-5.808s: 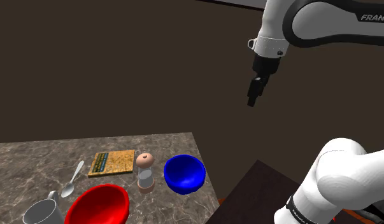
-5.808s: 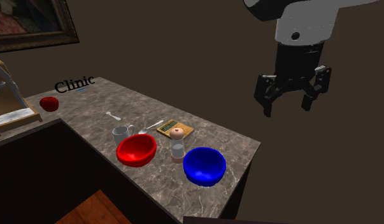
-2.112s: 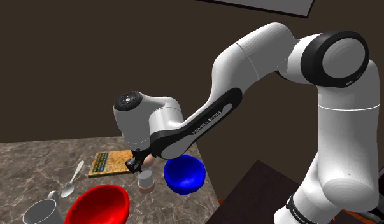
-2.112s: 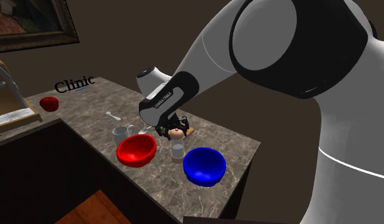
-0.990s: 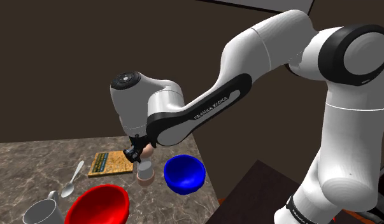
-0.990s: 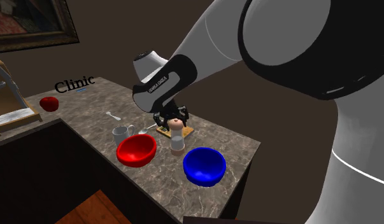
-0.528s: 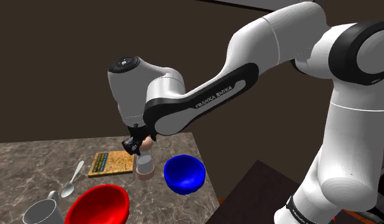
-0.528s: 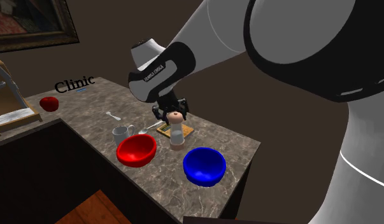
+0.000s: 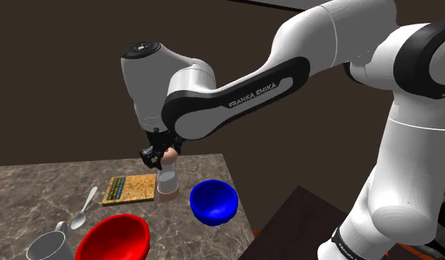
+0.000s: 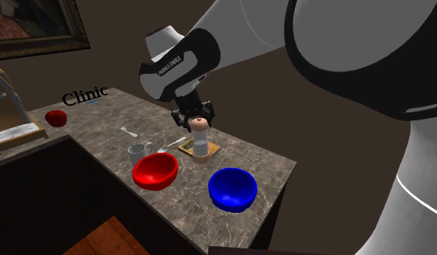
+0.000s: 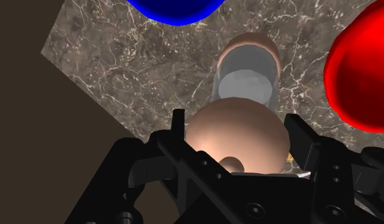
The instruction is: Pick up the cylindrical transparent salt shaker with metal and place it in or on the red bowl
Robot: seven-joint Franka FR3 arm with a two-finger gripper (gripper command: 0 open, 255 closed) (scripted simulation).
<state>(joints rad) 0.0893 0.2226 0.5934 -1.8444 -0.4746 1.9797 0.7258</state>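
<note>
My gripper (image 9: 161, 156) is shut on the rounded tan cap of the salt shaker (image 9: 167, 182), which hangs upright a little above the marble counter (image 9: 36, 185). The shaker has a clear body and a tan base. In the wrist view the black fingers (image 11: 177, 125) clasp the cap (image 11: 235, 141) from both sides, with the clear body (image 11: 248, 79) below. The red bowl (image 9: 114, 236) sits on the counter toward the shoulder view's lower left of the shaker. The second exterior view has the gripper (image 10: 197, 120) holding the shaker (image 10: 201, 143) behind the red bowl (image 10: 155, 171).
A blue bowl (image 9: 213, 201) stands just to the shoulder view's right of the shaker, near the counter's edge. A yellowish flat book (image 9: 130, 188), a spoon (image 9: 84, 209) and a grey mug (image 9: 49, 247) lie around the red bowl. A small red object (image 10: 56, 117) sits at the counter's far end.
The gripper has risen with the shaker in its grip, lifting it off the counter. The bowls, mug and spoon have not moved.
</note>
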